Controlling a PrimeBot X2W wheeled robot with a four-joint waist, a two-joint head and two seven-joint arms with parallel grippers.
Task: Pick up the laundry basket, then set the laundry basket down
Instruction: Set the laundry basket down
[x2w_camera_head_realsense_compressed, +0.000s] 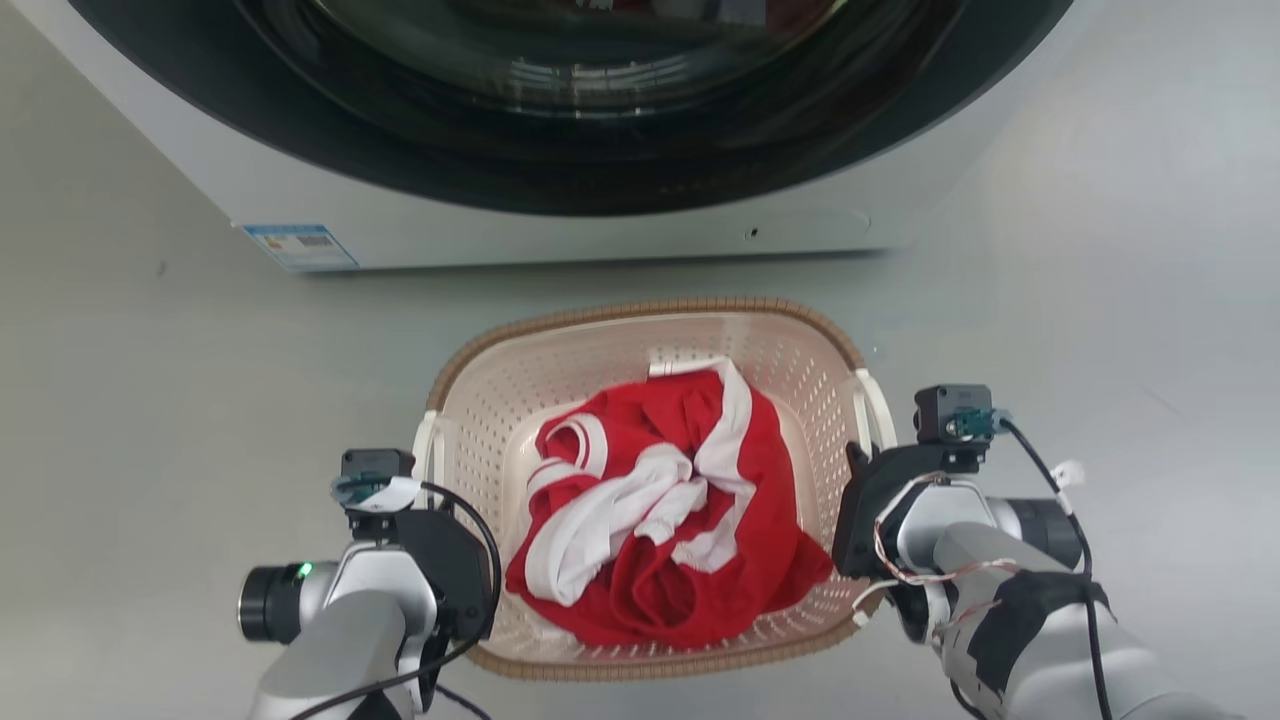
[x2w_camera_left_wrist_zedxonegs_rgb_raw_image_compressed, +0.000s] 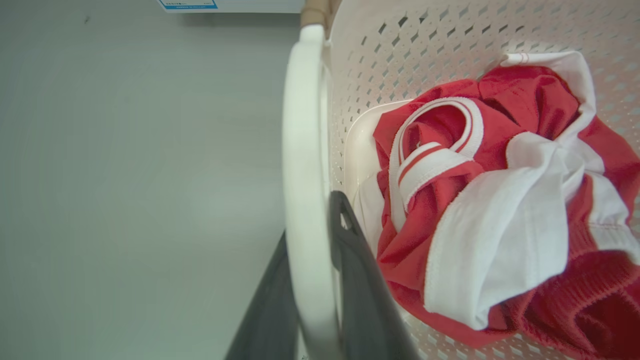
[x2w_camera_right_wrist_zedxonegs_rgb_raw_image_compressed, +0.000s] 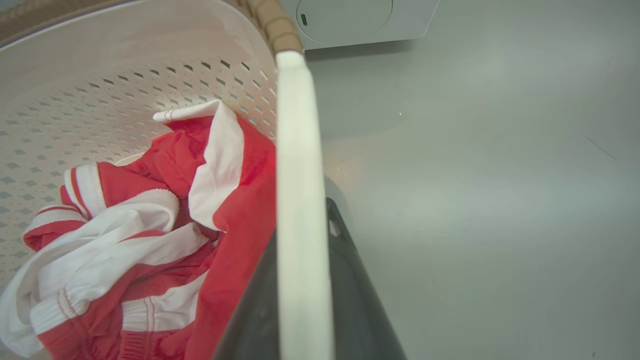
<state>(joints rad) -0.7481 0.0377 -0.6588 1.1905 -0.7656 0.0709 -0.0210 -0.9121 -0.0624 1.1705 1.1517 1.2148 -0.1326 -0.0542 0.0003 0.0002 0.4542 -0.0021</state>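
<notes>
Centrally, a basket (x2w_camera_head_realsense_compressed: 650, 306) held at both sides, just before the washer (x2w_camera_head_realsense_compressed: 560, 235).
Basket lies between the two grippers, over grey floor (x2w_camera_head_realsense_compressed: 150, 400); whether it rests on the floor or hangs clear of it cannot be told; brown rim faces up, cream perforated walls hold a crumpled red-and-white garment (x2w_camera_head_realsense_compressed: 660, 520); left gripper (x2w_camera_left_wrist_zedxonegs_rgb_raw_image_compressed: 310, 220) is clamped on the white left handle (x2w_camera_left_wrist_zedxonegs_rgb_raw_image_compressed: 304, 150), one dark finger outside it, the other inside against the basket wall; right gripper (x2w_camera_right_wrist_zedxonegs_rgb_raw_image_compressed: 302, 225) is clamped likewise on the white right handle (x2w_camera_right_wrist_zedxonegs_rgb_raw_image_compressed: 300, 165), one finger on the floor side, the other on the garment side; washer's dark round door stands above the basket in the head view.
</notes>
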